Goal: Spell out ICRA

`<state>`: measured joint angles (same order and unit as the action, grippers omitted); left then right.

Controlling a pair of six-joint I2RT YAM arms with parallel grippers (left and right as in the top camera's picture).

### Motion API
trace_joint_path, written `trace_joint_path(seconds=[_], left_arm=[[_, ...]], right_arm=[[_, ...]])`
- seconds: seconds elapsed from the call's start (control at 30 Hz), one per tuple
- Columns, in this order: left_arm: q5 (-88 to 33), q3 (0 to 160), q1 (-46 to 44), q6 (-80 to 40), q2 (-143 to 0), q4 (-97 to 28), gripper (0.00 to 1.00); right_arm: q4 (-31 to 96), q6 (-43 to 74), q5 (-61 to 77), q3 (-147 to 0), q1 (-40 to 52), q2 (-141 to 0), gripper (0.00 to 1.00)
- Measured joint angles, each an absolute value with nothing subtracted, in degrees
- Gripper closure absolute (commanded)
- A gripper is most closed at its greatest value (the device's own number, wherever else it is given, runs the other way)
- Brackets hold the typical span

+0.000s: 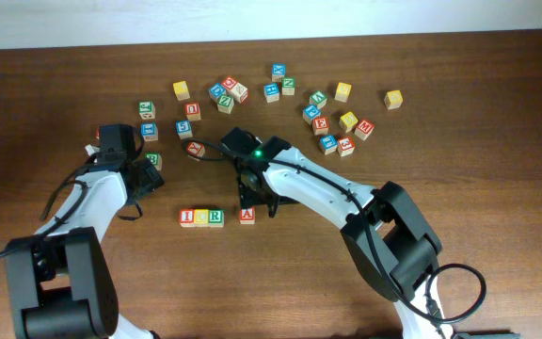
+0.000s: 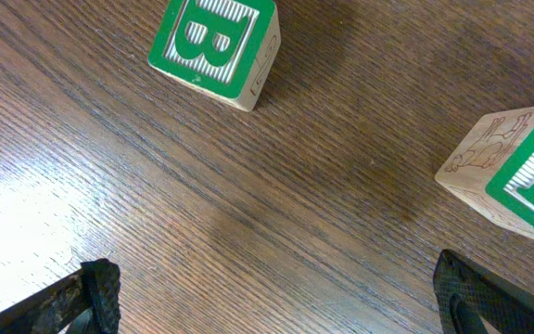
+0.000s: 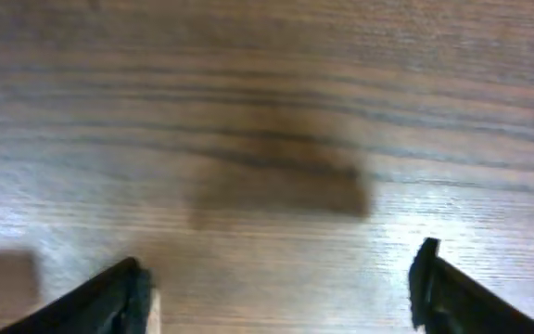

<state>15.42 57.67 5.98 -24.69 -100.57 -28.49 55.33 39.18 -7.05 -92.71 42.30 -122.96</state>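
Note:
Near the table's front, the I (image 1: 187, 217), the yellow-faced block (image 1: 201, 217) and the R (image 1: 215, 217) stand touching in a row. The A (image 1: 247, 216) sits a gap to their right. My right gripper (image 1: 258, 203) hovers just behind the A and is open. In the right wrist view the right gripper (image 3: 281, 297) has only bare wood between its fingers. My left gripper (image 1: 151, 176) is at the left, open. In the left wrist view the left gripper (image 2: 276, 306) holds nothing.
A green B cube (image 2: 213, 46) and another green-faced cube (image 2: 517, 176) lie just ahead of the left gripper. Several loose alphabet cubes are scattered along the back, among them a cluster at the right (image 1: 332, 122) and a yellow one (image 1: 393, 98).

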Motion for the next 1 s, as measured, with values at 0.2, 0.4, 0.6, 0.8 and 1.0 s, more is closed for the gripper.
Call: trace_joint_path(seconds=[0.2, 0.4, 0.6, 0.8, 1.0], left_arm=[[15.4, 57.7, 6.0, -24.7, -100.6, -28.5, 0.01], [15.4, 57.7, 6.0, -24.7, -100.6, -28.5, 0.01], [15.4, 57.7, 6.0, -24.7, -100.6, -28.5, 0.01], [15.4, 57.7, 6.0, -24.7, -100.6, -28.5, 0.01], [15.4, 57.7, 6.0, -24.7, -100.6, -28.5, 0.01]], right_arm=[[59.7, 39.0, -7.1, -92.7, 42.3, -123.0, 0.29], [61.6, 39.1, -7.0, -92.7, 42.3, -123.0, 0.37], [61.5, 39.0, -6.4, -92.7, 42.3, -123.0, 0.32], [61.3, 39.0, -6.4, -92.7, 42.3, -123.0, 0.32], [60.8, 39.0, -6.4, -92.7, 42.3, -123.0, 0.32]])
